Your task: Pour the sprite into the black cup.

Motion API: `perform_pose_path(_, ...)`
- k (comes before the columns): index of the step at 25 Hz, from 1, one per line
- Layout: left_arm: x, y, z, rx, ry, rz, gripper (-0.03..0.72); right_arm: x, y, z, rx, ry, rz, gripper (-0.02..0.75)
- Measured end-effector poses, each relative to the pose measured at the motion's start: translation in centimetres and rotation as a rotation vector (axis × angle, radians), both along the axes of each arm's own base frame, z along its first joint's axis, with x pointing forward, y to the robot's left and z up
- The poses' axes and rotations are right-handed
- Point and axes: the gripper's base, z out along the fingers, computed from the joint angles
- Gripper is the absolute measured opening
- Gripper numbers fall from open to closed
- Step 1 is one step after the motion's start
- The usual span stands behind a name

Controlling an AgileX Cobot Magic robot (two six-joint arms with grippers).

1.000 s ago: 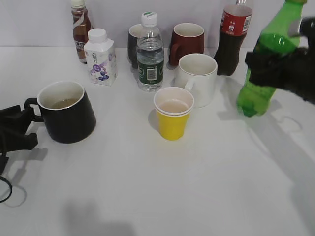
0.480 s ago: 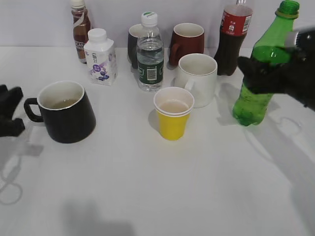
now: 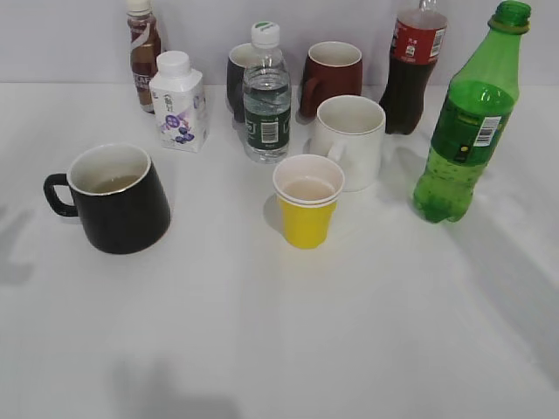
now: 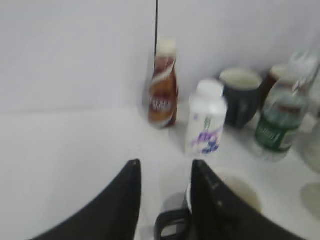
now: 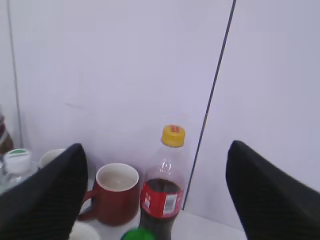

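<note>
The sprite (image 3: 463,131), a green bottle with a barcode label, stands upright on its own at the right of the table. Its green top shows at the bottom edge of the right wrist view (image 5: 137,234). The black cup (image 3: 118,205) stands at the left, handle to the left, with a little pale liquid inside. In the left wrist view its handle (image 4: 170,227) shows low between the fingers. My left gripper (image 4: 166,164) is open and empty above the cup's handle side. My right gripper (image 5: 156,146) is wide open and empty, above the sprite. Neither gripper shows in the exterior view.
A yellow paper cup (image 3: 307,202) and a white mug (image 3: 351,140) stand mid-table. Behind them are a water bottle (image 3: 265,96), a cola bottle (image 3: 412,74), a dark red mug (image 3: 333,77), a small dark mug (image 3: 238,78), a white carton (image 3: 178,103) and a brown drink bottle (image 3: 142,54).
My right gripper has let go of the sprite, now upright on the table, and left the exterior view. My left gripper has drawn back off the left edge.
</note>
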Motion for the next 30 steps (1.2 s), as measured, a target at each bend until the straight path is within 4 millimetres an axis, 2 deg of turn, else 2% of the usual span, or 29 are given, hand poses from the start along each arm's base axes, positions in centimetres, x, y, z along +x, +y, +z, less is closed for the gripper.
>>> perform_pose_path(3, -3.5, 0.8, 3.0, 0.014, -0.019, -0.002, 0.396, -4.2, -0.5, 1.8, -0.016, 0.030, -0.003, 0.655)
perform_pose_path(5, -5.6, 1.4, 3.8, 0.037, 0.007, 0.003, 0.450, -7.9, -1.4, 2.8, 0.007, 0.066, -0.005, 0.655)
perform_pose_path(7, -7.5, 1.9, 3.5, 0.062, 0.079, 0.008, 0.489, -10.9, -2.5, 2.7, 0.019, 0.158, -0.011, 0.650)
perform_pose_path(9, -9.2, 2.4, 2.7, 0.081, 0.154, 0.012, 0.504, -13.6, -3.7, 2.0, 0.026, 0.256, -0.022, 0.648)
perform_pose_path(13, -12.2, 3.1, 0.9, 0.110, 0.288, 0.016, 0.512, -18.6, -6.4, -0.8, -0.026, 0.512, -0.091, 0.632)
perform_pose_path(15, -13.5, 3.5, 0.3, 0.115, 0.321, 0.022, 0.512, -20.5, -7.3, -2.4, -0.045, 0.590, -0.113, 0.622)
perform_pose_path(19, -15.1, 4.4, -1.4, 0.128, 0.347, 0.086, 0.512, -22.6, -8.2, -6.0, -0.074, 0.659, -0.114, 0.602)
perform_pose_path(22, -15.3, 4.6, -2.1, 0.130, 0.339, 0.101, 0.512, -22.9, -8.0, -8.1, -0.106, 0.667, -0.069, 0.596)
perform_pose_path(25, -14.9, 4.6, -2.0, 0.127, 0.296, 0.104, 0.511, -22.4, -7.5, -8.2, -0.098, 0.586, -0.020, 0.596)
perform_pose_path(30, -14.2, 4.4, -2.4, 0.128, 0.251, 0.102, 0.507, -22.1, -7.2, -8.3, -0.106, 0.561, -0.007, 0.596)
